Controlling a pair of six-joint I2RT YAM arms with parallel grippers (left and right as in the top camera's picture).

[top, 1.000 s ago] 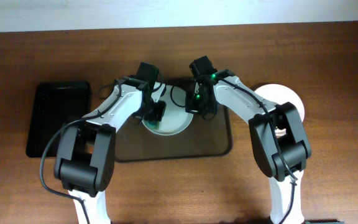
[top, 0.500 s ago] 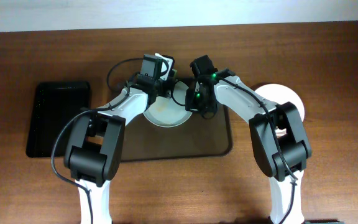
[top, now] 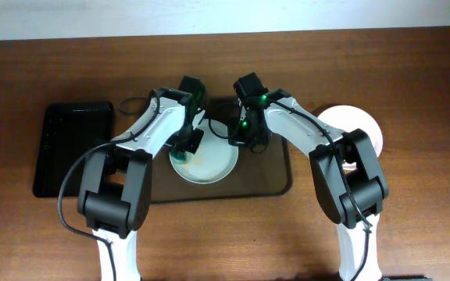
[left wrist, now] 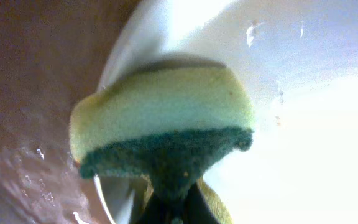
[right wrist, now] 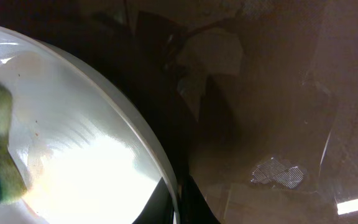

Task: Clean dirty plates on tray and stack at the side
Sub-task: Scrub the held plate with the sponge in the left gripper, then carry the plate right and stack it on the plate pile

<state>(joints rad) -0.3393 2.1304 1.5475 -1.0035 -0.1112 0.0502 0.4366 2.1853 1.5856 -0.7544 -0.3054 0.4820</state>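
Note:
One pale plate lies on the dark brown tray. My left gripper is shut on a yellow-and-green sponge and presses it on the plate's left part. In the left wrist view the sponge fills the middle, against the plate. My right gripper is shut on the plate's right rim. The right wrist view shows its fingers pinching the rim of the plate, which has faint yellowish smears. A white plate lies on the table to the right of the tray.
A smaller glossy black tray lies at the left of the wooden table. The two arms cross over the back of the brown tray. A pale wall edge runs along the back.
My left gripper has swept the sponge from the plate's far rim back to its left front part. The plate has shifted slightly toward the front. The right gripper has kept its hold.

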